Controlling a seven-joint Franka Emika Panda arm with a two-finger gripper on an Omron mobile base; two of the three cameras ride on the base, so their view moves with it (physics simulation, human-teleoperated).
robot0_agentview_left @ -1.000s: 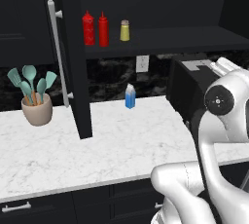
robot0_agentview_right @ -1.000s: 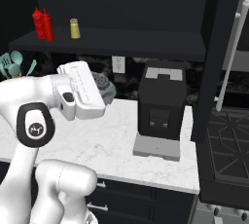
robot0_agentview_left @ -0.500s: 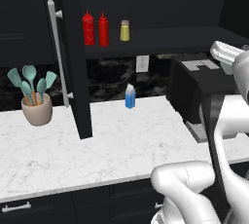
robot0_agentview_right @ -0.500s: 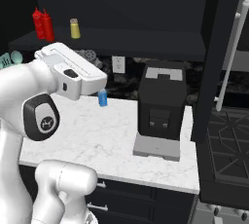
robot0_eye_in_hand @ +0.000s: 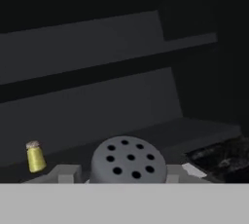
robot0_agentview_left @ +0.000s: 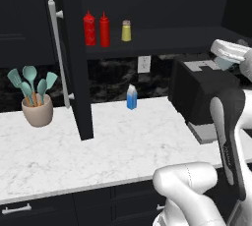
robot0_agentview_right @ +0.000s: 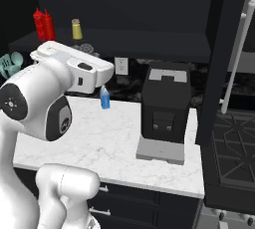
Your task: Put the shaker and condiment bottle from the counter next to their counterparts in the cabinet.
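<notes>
1. The arm has swung up and to the right over the last second. The gripper (robot0_eye_in_hand: pixel 127 178) is clamped on the shaker (robot0_eye_in_hand: pixel 128 161), whose holed grey cap fills the hand view at six o'clock.
2. That means it's now aimed at the cabinet (robot0_agentview_left: pixel 162 36) shelf, with the yellow shaker (robot0_eye_in_hand: pixel 35 157) at eight o'clock.
3. Two red bottles (robot0_agentview_left: pixel 97 28) stand together on the shelf already.
4. There's open shelf to the right, but watch the shelf's front edge and the coffee machine (robot0_agentview_right: pixel 164 108) on the counter (robot0_agentview_left: pixel 98 146) below.
</notes>
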